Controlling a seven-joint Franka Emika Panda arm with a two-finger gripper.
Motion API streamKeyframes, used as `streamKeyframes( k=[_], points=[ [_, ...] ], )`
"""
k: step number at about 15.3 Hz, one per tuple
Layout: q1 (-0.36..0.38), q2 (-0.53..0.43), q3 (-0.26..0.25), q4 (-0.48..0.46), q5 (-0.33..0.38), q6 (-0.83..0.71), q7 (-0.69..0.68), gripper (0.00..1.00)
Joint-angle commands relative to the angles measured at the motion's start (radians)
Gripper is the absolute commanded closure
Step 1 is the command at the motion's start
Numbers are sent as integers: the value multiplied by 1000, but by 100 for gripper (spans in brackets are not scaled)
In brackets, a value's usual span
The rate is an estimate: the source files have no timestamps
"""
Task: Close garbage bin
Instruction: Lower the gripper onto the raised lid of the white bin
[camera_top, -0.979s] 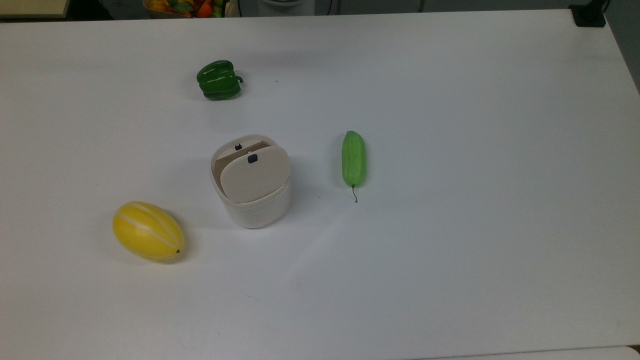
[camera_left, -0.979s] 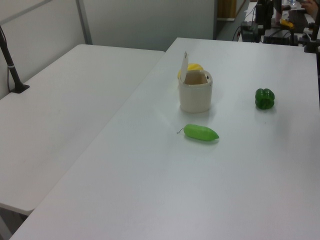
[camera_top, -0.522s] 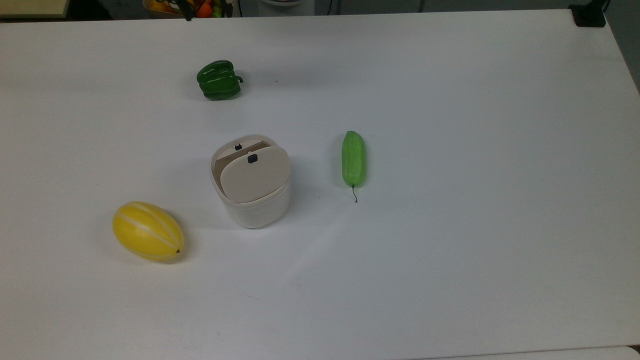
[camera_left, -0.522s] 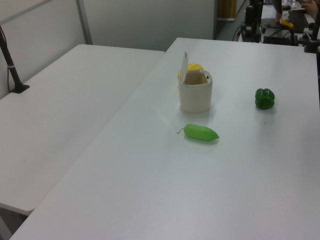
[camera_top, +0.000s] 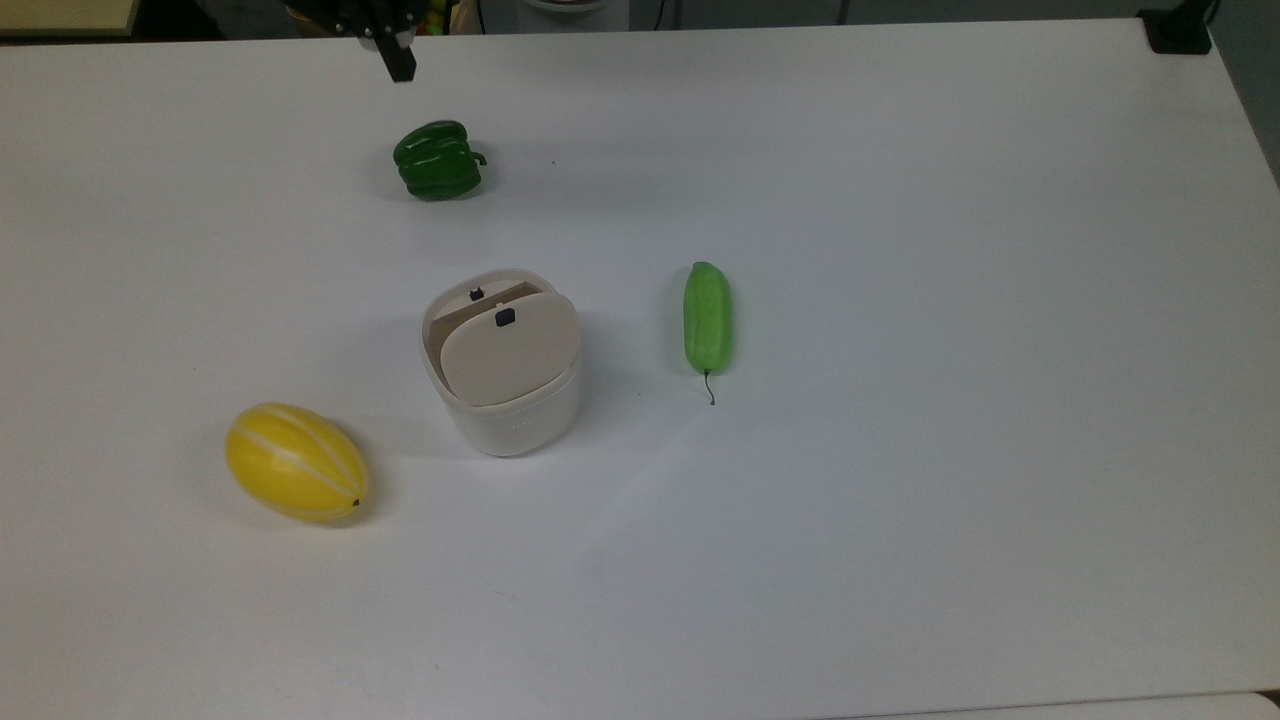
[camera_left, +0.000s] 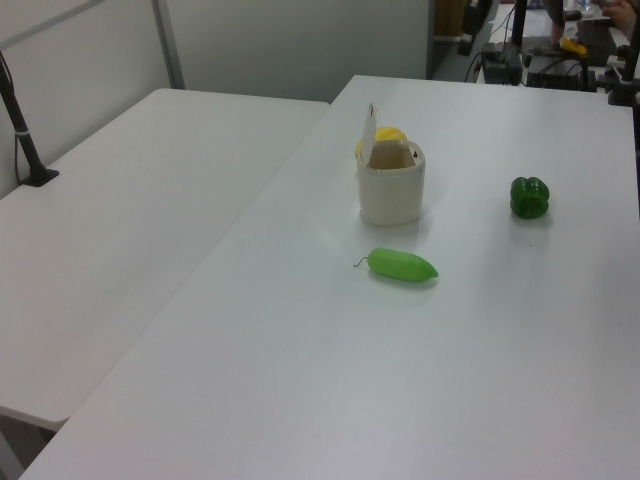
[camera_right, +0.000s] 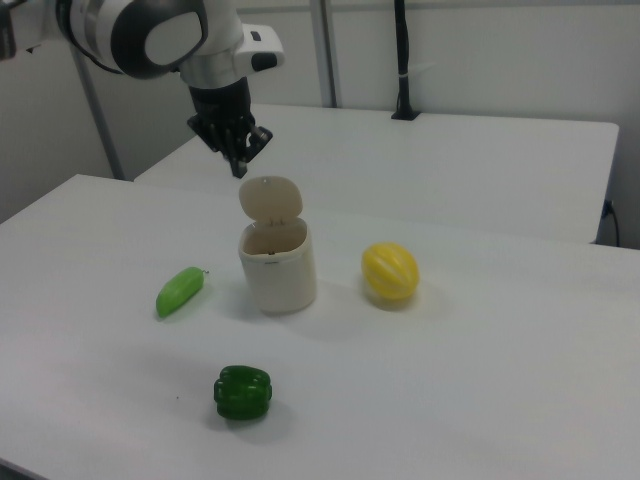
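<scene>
Cream-white plastic, the garbage bin (camera_top: 505, 375) stands upright near the middle of the white worktop (camera_top: 900, 500); we note its beige lid (camera_right: 270, 197) raised on its hinge, so the bin is open. We record the small black button (camera_top: 505, 318) on the lid's face in the top view. We log the gripper (camera_right: 240, 155) in the air above the worktop in the right view, apart from the lid; its fingers are together. We see a yellow melon (camera_top: 296, 462) near the bin on the top view's left, a green cucumber (camera_top: 707, 317) on the top view's right, and a green bell pepper (camera_top: 437, 160) well apart.
</scene>
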Motion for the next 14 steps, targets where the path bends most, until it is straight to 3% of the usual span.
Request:
streamKeyframes(
  k=[1, 8, 11, 14],
  points=[
    [19, 61, 8, 18, 56, 199, -131, 100],
    [91, 152, 14, 17, 196, 502, -188, 100],
    [107, 223, 15, 18, 197, 644, -215, 100],
    [110, 275, 23, 44, 194, 662, -251, 100]
  ],
)
